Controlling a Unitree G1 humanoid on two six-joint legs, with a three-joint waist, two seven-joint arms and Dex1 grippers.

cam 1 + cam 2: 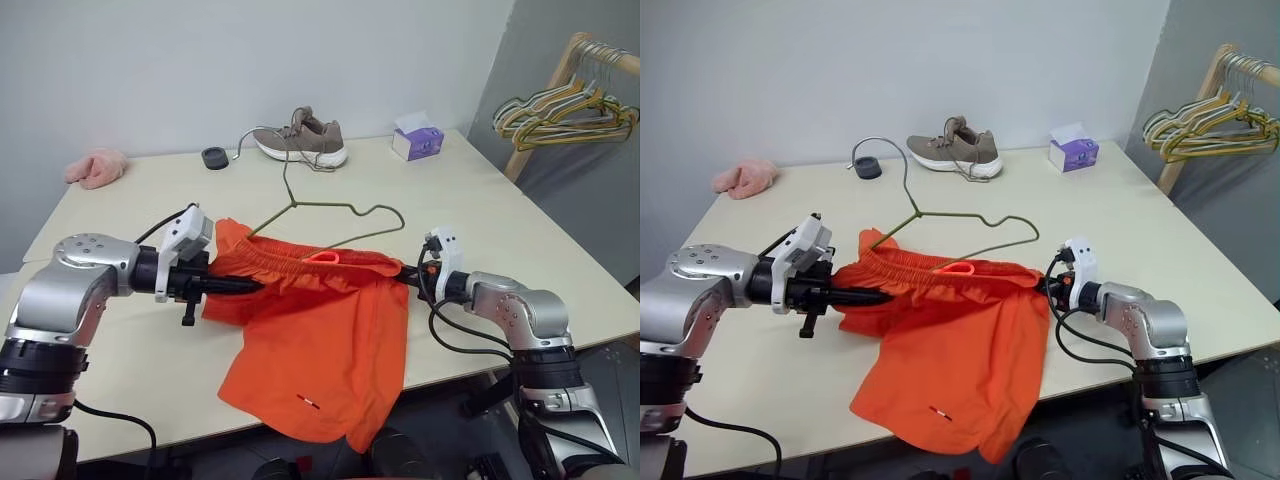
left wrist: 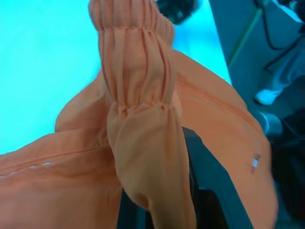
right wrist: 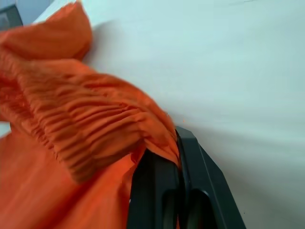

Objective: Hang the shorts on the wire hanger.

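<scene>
Orange shorts (image 1: 320,340) hang over the table's (image 1: 520,235) front edge, their legs drooping past it with a small white tag near the hem, while the gathered waistband is stretched between the two claws well above the tabletop, its left end higher than its right. At the waistband's left end the left claw (image 1: 245,286) has its black fingers together, clamped on the bunched cloth; the left wrist view shows the elastic folded over one finger. At the right end the right claw (image 1: 408,277) is likewise pinched tight on the waistband, the cloth caught between its two fingers (image 3: 157,191) in the right wrist view. Just behind the waistband, toward the middle of the table, is the wire hanger (image 1: 340,215), tilted up, its lower bar running into the waistband and its hook reaching toward the far edge. Near that far edge rest a brown shoe (image 1: 302,139), a small black disc (image 1: 214,157), a purple tissue box (image 1: 418,140) and, at the far left corner, a pink cloth (image 1: 96,167). Coloured hangers (image 1: 565,110) hang on a wooden rack beyond the table's right side.
</scene>
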